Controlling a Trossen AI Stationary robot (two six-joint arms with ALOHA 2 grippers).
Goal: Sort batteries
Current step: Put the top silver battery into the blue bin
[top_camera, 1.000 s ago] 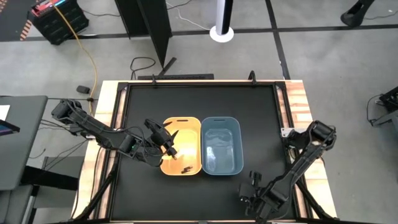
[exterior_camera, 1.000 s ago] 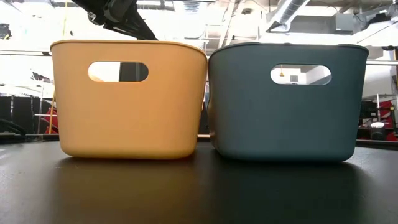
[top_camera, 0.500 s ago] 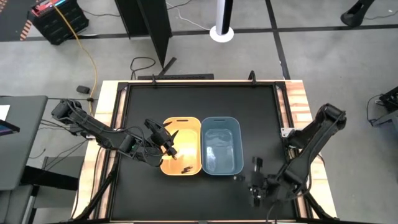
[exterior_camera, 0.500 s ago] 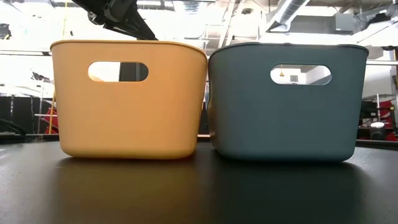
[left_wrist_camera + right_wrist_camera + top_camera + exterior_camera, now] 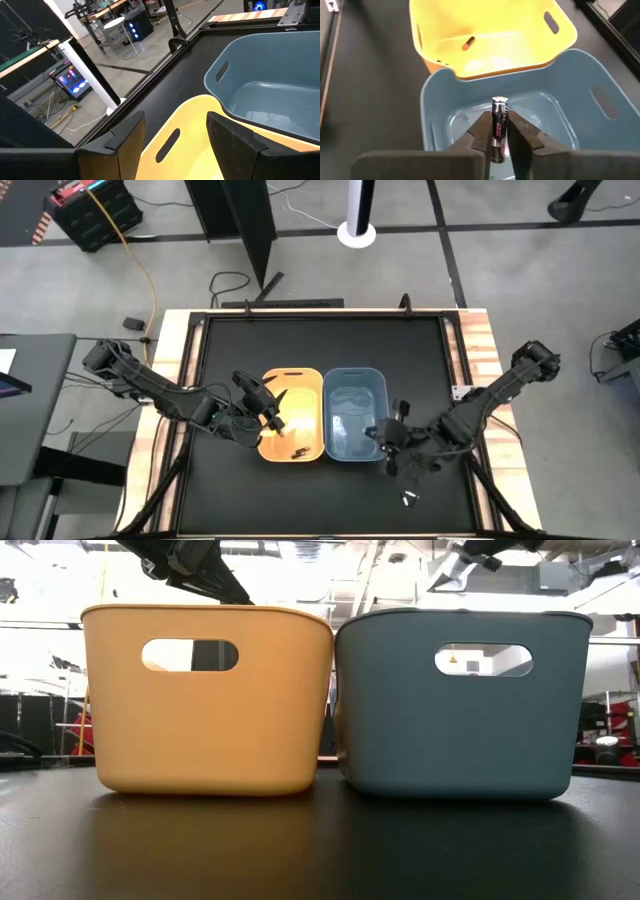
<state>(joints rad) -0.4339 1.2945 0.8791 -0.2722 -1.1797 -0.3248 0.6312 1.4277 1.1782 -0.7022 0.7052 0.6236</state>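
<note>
Two dark jointed arms, blocky black tool fingers (image 5: 235, 142).

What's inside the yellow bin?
The yellow bin holds two dark batteries lying on its floor. The left pincer hovers above that bin and hides part of the floor from overhead, so more batteries could be underneath.

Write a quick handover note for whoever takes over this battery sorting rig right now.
Right gripper: shut on a silvery battery, held over the near edge of the blue bin.
Left gripper: open, hovering over the yellow bin.
Done: dark batteries lie in the yellow bin.
Left: release the held battery into the blue bin. One small pale item lies on the table near the right arm, possibly another battery.
</note>
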